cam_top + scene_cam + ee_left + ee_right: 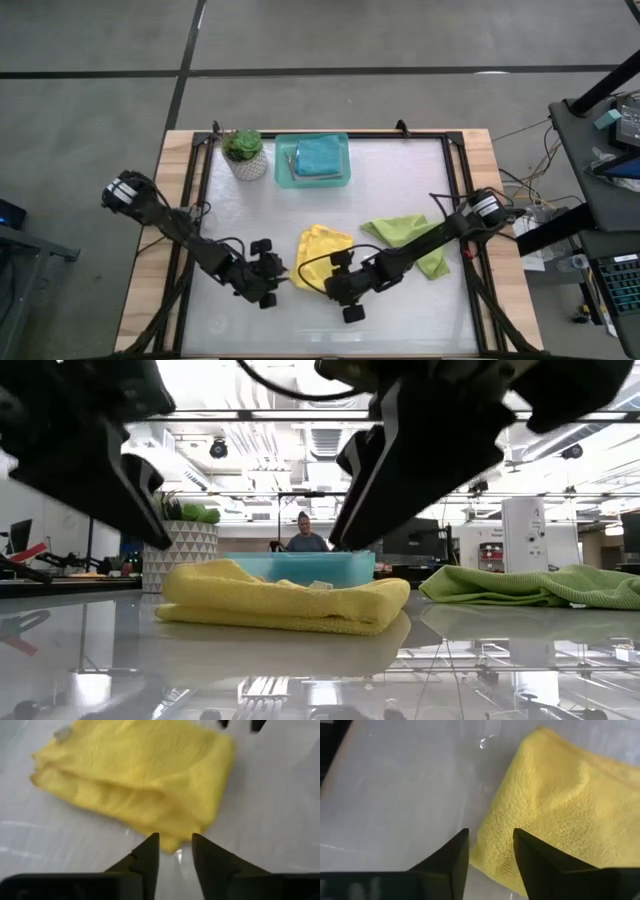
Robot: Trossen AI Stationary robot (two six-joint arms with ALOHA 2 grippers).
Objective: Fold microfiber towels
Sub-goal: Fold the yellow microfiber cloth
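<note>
A yellow microfiber towel (322,250) lies folded in several layers on the glass table (420,320), near the middle. My left gripper (175,840) stands open just above the towel's near left corner. My right gripper (491,834) stands open above its near right edge. In the low view both hang clear above the yellow towel (285,600). A lime green towel (410,240) lies crumpled to the right, partly under my right arm. A teal-blue towel (320,157) rests folded in the teal tray (283,170) at the far edge.
A potted plant (245,155) stands left of the tray at the far edge. A black frame (190,220) runs round the glass top. A person (305,538) sits in the room beyond the table. Bare glass lies along the near edge.
</note>
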